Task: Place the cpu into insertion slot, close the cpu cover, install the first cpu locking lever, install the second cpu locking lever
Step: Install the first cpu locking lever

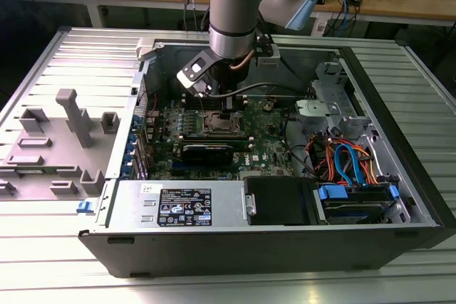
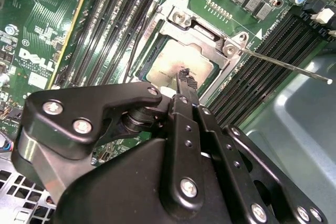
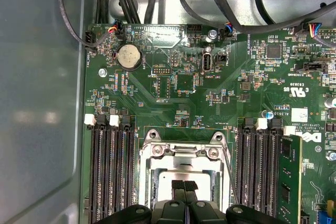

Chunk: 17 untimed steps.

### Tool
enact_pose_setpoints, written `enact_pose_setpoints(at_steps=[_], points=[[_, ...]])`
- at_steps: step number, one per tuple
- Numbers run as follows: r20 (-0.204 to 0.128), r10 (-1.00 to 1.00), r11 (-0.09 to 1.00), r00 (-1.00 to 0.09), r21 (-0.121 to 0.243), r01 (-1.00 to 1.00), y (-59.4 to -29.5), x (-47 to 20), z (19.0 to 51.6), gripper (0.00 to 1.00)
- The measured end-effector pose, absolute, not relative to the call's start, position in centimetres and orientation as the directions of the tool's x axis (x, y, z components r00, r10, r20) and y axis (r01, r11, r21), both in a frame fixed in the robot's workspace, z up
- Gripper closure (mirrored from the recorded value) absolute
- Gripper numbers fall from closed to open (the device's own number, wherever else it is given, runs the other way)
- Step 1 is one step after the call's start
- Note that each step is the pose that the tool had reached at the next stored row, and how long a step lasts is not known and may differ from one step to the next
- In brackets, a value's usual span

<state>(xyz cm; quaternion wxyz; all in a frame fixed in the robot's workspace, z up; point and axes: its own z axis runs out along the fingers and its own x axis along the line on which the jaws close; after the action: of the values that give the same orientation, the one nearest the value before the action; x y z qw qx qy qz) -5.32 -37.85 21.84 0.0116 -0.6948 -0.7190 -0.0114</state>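
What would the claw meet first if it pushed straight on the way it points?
Most likely the small square silvery-grey cpu seated in its socket, inside the window of the thin silvery metal cover frame. The claw hangs right over it; the gap is unclear.

Cpu (image 2: pixel 173 61) seated in the insertion slot (image 1: pixel 217 126), just above centre of the exterior view.
Silvery-grey top facing up, lying flat; the silvery cpu cover (image 2: pixel 209 35) frames it, while a thin locking lever (image 2: pixel 283 64) angles away from the socket.
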Motion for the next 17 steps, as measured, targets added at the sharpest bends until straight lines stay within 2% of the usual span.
enact_pose_setpoints(at_steps=[17], points=[[0.033, 0.999, 0.034, -0.034, 0.000, 0.999, -37.85, -5.32, 22.57, 0.89]])
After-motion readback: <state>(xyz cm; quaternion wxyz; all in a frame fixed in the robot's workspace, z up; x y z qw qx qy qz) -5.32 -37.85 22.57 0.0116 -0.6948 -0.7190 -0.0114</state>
